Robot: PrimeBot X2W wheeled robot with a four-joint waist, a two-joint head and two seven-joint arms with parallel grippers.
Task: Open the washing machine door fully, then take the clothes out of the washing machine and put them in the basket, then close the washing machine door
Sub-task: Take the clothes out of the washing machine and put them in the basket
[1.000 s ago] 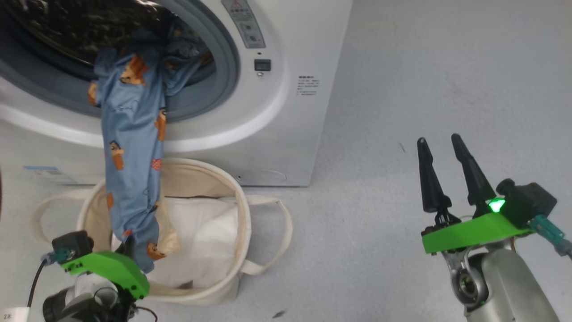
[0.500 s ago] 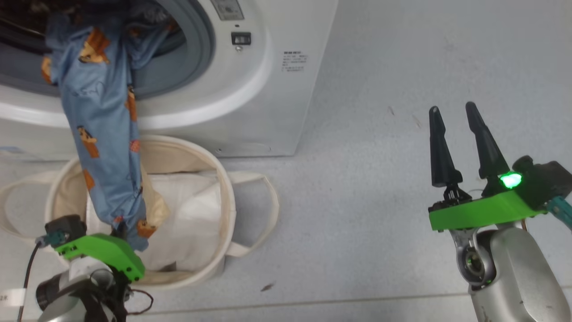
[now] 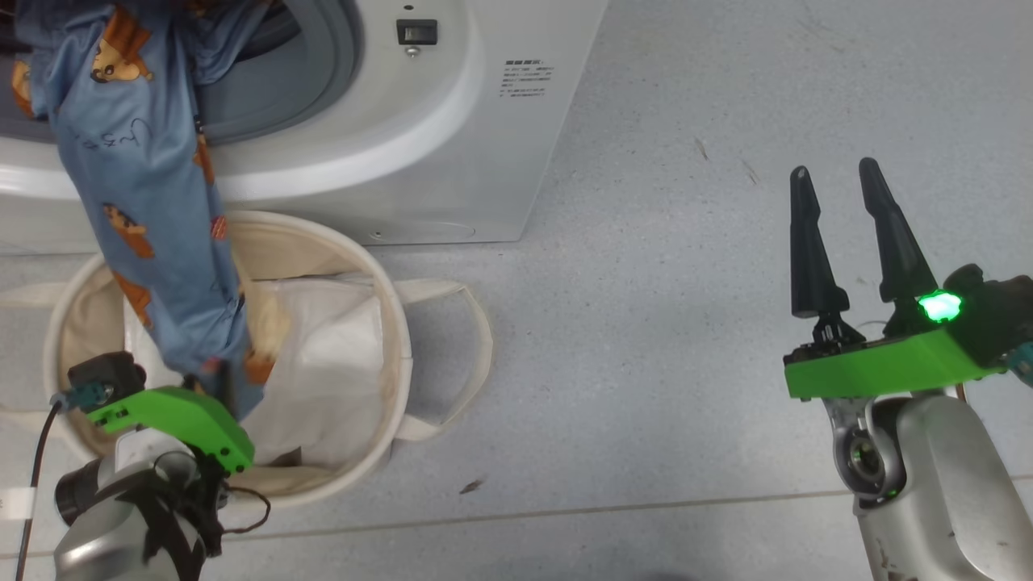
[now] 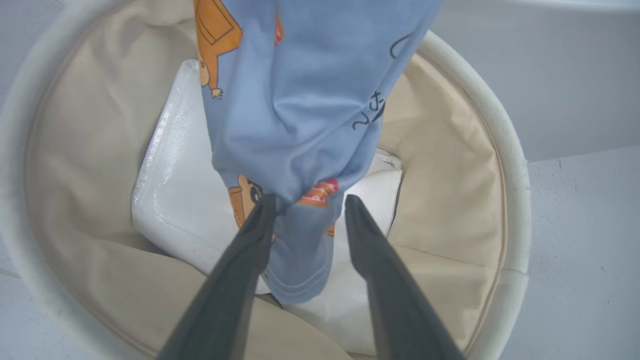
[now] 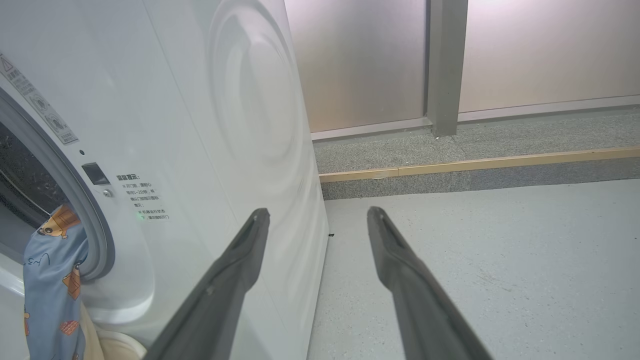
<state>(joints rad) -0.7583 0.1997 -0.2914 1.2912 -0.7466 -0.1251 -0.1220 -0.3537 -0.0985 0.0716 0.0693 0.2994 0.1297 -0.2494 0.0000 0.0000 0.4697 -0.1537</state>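
The clothes (image 3: 137,202), a blue garment with orange bear figures, hang from the drum mouth of the white washing machine (image 3: 452,161) down into the cream basket (image 3: 395,323). My left gripper (image 3: 222,387) is at the garment's lower end, over the basket. In the left wrist view the left gripper (image 4: 309,197) has its jaws parted, with the clothes (image 4: 300,100) hanging between them and brushing one finger above the basket (image 4: 500,140). My right gripper (image 3: 834,166) stands open over bare floor at the right. The washing machine door is out of view.
A white folded sheet (image 3: 323,379) lies in the bottom of the basket. The right wrist view has the right gripper (image 5: 318,211) facing the washing machine (image 5: 200,125) side, with a grey wall and a raised kerb (image 5: 475,162) beyond.
My left gripper's jaws have parted from their shut grip on the garment's end. The head camera has shifted, moving the whole picture. The garment still hangs into the basket.
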